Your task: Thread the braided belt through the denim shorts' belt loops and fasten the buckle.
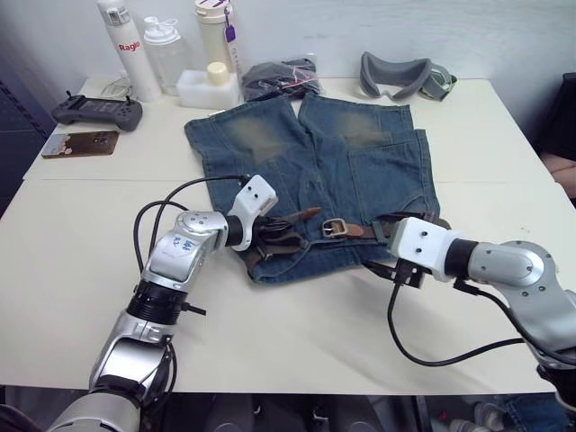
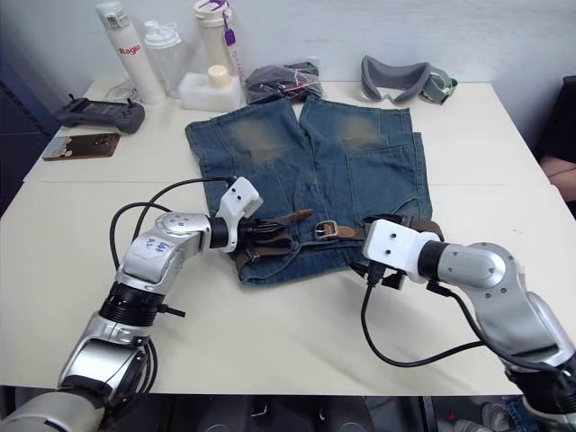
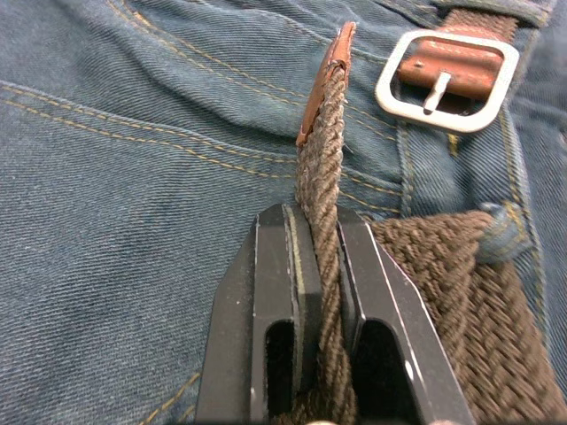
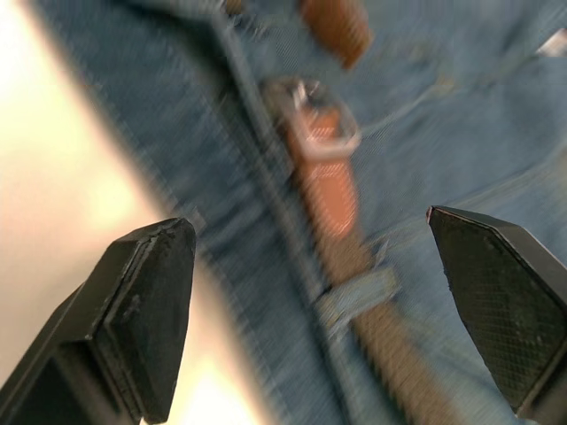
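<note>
Both grippers worked at the shorts' waistband, the part of the shorts (image 1: 315, 171) lying toward the tabletop's near edge. On the left, the left gripper (image 3: 321, 239) was pinched on the belt (image 3: 323, 177), its two black fingers (image 3: 275, 292) pressed against the braided strap just behind its leather-capped tip, which stood edge-up over the denim. That tip pointed toward the buckle (image 3: 447, 81), a silver frame with its prong lying across a tan leather tab, apart from the tip. Beside the left fingers a wider run of braided strap passed under a belt loop (image 3: 505, 239). On the right, the right gripper (image 4: 328, 310) hovered with its fingers spread wide, touching nothing; between them lay the buckle, the leather tab and another loop along the waistband. The shorts' legs, each with a faded tan patch, reached toward the tabletop's far edge, where bottles (image 1: 162, 49), a black bundle (image 1: 281, 76) and a grey padded band (image 1: 400, 76) stood.
</note>
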Robot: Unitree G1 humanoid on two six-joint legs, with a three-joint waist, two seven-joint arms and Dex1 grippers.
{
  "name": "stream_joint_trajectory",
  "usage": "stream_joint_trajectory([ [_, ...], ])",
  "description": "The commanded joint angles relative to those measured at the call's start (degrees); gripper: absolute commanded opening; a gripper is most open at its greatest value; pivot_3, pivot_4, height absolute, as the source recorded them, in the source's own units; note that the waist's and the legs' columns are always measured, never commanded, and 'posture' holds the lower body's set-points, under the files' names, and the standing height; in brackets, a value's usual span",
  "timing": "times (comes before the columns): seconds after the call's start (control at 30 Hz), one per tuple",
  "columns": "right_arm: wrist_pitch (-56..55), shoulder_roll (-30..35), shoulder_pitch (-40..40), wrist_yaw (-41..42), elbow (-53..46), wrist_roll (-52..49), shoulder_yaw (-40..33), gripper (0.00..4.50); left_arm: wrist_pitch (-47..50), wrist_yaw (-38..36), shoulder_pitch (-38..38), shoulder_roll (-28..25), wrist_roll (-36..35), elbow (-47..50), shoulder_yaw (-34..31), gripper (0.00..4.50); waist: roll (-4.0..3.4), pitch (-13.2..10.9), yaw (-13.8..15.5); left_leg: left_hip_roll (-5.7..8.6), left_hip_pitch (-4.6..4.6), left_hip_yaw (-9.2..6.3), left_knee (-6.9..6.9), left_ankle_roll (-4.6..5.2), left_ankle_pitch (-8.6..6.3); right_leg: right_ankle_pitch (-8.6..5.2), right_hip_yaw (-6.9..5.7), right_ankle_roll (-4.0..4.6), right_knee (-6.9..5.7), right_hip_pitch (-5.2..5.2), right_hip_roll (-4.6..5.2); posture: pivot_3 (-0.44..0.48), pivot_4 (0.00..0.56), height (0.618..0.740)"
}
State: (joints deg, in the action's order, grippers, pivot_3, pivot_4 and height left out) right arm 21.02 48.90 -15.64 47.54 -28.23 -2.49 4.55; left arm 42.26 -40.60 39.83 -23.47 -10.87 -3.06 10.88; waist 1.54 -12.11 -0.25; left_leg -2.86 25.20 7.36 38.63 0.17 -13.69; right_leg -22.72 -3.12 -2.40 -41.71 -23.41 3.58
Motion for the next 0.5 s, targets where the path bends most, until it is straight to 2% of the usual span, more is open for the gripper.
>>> stream_joint_trajectory([
  [0.03, 0.70, 0.96, -0.34, 5.50, -0.83, -3.18, 2.07, 4.44, -1.03, -1.97, -0.66, -1.67, -0.05, 2.86, 0.56, 0.00, 0.00, 0.00, 0.00, -0.01, 0.00, -0.01, 0.02, 0.00, 0.00, 0.00, -0.01, 0.00, 0.00, 0.01, 0.00, 0.000, 0.150, 0.681],
  [0.2, -5.78, 1.63, -0.43, 4.05, 2.32, 3.24, 4.55, 4.44, -1.78, -2.87, -0.92, -2.29, 0.17, 3.26, 1.21, 0.00, 0.00, 0.00, 0.01, -0.02, 0.01, -0.03, 0.07, 0.01, -0.01, 0.00, -0.02, 0.00, -0.02, 0.01, -0.01, 0.000, 0.150, 0.681],
  [0.5, -14.26, -2.90, -5.31, -1.28, 12.43, 9.81, 6.28, 4.44, -2.33, -2.78, -0.75, -1.96, 0.44, 3.35, 2.02, 0.00, 0.00, 0.00, 0.00, -0.02, 0.03, -0.05, 0.21, 0.03, -0.02, -0.02, -0.05, 0.03, -0.10, 0.02, 0.00, 0.000, 0.150, 0.681],
])
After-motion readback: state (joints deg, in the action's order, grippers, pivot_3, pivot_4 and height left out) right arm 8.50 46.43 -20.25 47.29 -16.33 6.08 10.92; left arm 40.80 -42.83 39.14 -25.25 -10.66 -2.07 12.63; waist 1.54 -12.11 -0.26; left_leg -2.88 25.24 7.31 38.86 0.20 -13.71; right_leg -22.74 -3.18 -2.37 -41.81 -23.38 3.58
